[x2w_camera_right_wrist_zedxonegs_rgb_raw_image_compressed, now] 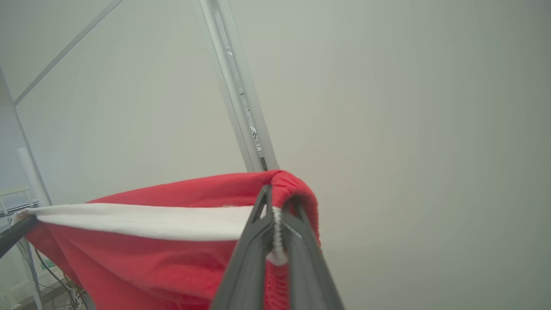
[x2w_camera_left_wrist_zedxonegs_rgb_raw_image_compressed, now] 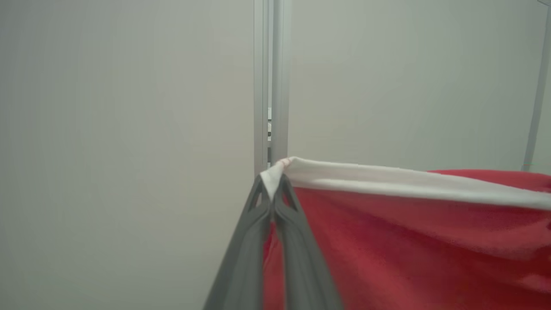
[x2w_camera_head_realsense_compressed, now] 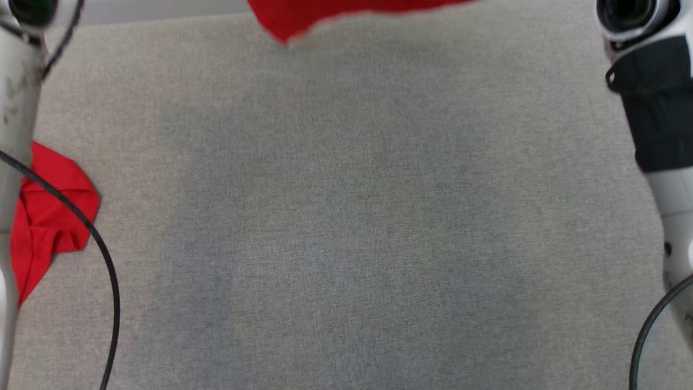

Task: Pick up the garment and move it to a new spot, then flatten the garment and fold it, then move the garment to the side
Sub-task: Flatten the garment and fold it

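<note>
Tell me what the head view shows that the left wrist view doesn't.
Head view: the grey table, the left forearm and right forearm at the sides, a black cable, a bunch of red cloth beside the left forearm, and the lower edge of the garment at the top.
Left wrist view: the left tool shut on a corner of the garment's white band, with a wall and a metal post behind.
Shared: the red garment, held up.
</note>
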{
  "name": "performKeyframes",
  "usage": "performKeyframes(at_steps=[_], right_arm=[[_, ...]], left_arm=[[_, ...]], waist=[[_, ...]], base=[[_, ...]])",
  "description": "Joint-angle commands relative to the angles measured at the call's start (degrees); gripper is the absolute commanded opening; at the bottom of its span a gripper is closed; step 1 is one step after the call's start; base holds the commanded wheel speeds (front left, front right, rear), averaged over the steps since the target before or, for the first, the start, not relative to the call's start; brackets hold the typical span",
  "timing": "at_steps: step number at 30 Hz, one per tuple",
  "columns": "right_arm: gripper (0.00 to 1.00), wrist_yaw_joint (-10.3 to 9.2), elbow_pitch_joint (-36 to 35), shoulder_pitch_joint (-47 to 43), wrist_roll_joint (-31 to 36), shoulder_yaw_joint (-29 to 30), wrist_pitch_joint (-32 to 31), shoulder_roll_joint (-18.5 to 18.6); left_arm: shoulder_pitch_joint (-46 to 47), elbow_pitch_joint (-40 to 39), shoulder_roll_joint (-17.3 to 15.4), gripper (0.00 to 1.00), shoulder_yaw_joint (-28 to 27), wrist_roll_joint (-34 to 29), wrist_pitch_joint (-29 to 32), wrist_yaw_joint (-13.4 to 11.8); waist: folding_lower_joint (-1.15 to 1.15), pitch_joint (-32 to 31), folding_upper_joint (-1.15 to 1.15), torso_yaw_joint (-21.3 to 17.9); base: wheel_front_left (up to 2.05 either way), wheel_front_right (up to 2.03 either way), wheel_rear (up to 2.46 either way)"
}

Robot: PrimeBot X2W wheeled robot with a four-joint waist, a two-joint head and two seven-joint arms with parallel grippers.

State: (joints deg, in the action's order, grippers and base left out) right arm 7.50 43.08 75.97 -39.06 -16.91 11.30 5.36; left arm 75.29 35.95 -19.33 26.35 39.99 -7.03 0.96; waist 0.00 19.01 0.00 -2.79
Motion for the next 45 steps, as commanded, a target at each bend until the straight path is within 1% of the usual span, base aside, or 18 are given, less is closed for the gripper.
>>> performKeyframes(at_steps=[1,2,3,4,6,9,13,14,16,19,24,28,30,34,36,38,41,45], right_arm=[[0.00,-0.02,2.0,2.7,-0.5,-0.7,1.7,0.7],[0.00,-0.02,3.1,4.2,-0.7,-1.5,2.5,0.8],[0.00,-0.02,4.8,5.8,-0.5,-4.3,3.2,0.7],[0.00,-0.02,5.5,6.0,-1.1,-5.9,3.5,0.6],[0.00,-0.02,7.4,5.3,-1.9,-9.1,3.6,1.0],[0.00,-0.02,10.7,3.3,-3.8,-12.3,3.9,1.2],[0.00,-0.02,14.1,-0.4,-5.0,-15.6,4.0,1.2],[0.00,-0.02,15.0,-3.1,-6.8,-17.1,4.0,1.0],[0.00,-0.02,15.5,-6.7,-9.0,-18.4,4.0,1.3],[0.00,-0.02,14.8,-12.0,-12.0,-20.5,4.0,1.5],[0.00,-0.02,9.8,-20.8,-16.7,-21.7,4.0,3.1],[0.00,-0.02,3.9,-28.4,-17.9,-23.8,4.0,5.2],[0.00,-0.02,1.2,-32.1,-18.7,-24.6,4.0,6.2],[0.00,-0.02,-2.8,-39.4,-20.1,-25.2,4.0,8.5],[0.00,-0.02,-4.4,-42.9,-21.0,-27.0,4.0,9.6],[0.00,-0.02,-5.6,-46.3,-22.5,-27.4,4.0,11.1],[0.00,-0.02,-7.7,-51.2,-24.9,-26.7,3.9,12.9],[0.00,-0.04,-9.7,-57.0,-26.5,-26.4,3.8,15.5]], left_arm=[[3.1,2.7,0.2,0.00,-0.5,-0.6,-2.2,0.7],[4.7,4.6,0.6,0.00,-0.3,-1.0,-3.0,1.2],[6.9,7.8,1.5,0.00,0.2,-1.5,-4.4,2.3],[7.4,9.2,2.0,0.00,0.9,-1.9,-4.7,3.0],[6.2,12.1,3.7,0.00,1.0,-0.5,-5.6,4.3],[3.6,16.1,5.2,0.00,1.4,0.8,-6.5,5.4],[-1.0,19.6,6.6,0.00,2.7,1.3,-7.0,6.0],[-4.0,21.0,7.0,0.00,3.2,1.8,-7.4,6.3],[-7.0,21.2,7.7,0.00,3.6,2.1,-7.8,6.4],[-12.2,19.5,7.1,0.00,3.3,2.1,-8.0,6.5],[-22.4,9.7,5.5,0.00,0.5,0.0,-8.1,6.3],[-33.8,-0.5,3.3,0.00,-2.2,-2.9,-8.1,4.2],[-39.9,-5.2,2.3,0.00,-2.5,-4.0,-8.1,3.1],[-51.4,-13.8,0.6,0.00,-2.6,-4.2,-7.6,0.3],[-56.8,-18.1,-0.6,0.00,-2.0,-3.7,-5.6,-1.2],[-61.8,-22.3,-0.9,0.00,-1.7,-1.6,-2.9,-1.9],[-68.4,-28.5,-2.6,0.00,-2.0,0.8,0.8,-4.0],[-75.5,-35.9,-4.9,0.00,-1.4,2.3,6.1,-7.0]], waist=[[0.00,1.8,0.00,0.3],[0.00,2.5,0.00,0.5],[0.00,4.1,0.00,0.7],[0.00,5.0,0.00,1.0],[0.00,6.0,0.00,1.6],[0.00,7.1,0.00,2.3],[0.00,7.6,0.00,2.8],[0.00,7.4,0.00,2.8],[0.00,6.6,0.00,3.0],[0.00,6.1,0.00,2.8],[0.00,4.9,0.00,2.6],[0.00,3.0,0.00,2.0],[0.00,1.7,0.00,1.7],[0.00,-0.8,0.00,1.6],[0.00,-2.0,0.00,1.7],[0.00,-3.3,0.00,2.2],[0.00,-5.0,0.00,3.2],[0.00,-6.9,0.00,4.7]], base=[[0.00,0.00,0.00],[0.00,0.00,0.00],[0.00,0.00,0.00],[0.00,0.00,0.00],[0.00,0.00,0.00],[0.00,0.00,0.00],[0.00,0.00,0.00],[0.00,0.00,0.00],[0.00,0.00,0.00],[0.00,0.00,0.00],[0.00,0.00,0.00],[0.00,0.00,0.00],[0.00,0.00,0.00],[0.00,0.00,0.00],[0.00,0.00,0.00],[0.00,0.00,0.00],[0.00,0.00,0.00],[0.00,0.00,0.00]])
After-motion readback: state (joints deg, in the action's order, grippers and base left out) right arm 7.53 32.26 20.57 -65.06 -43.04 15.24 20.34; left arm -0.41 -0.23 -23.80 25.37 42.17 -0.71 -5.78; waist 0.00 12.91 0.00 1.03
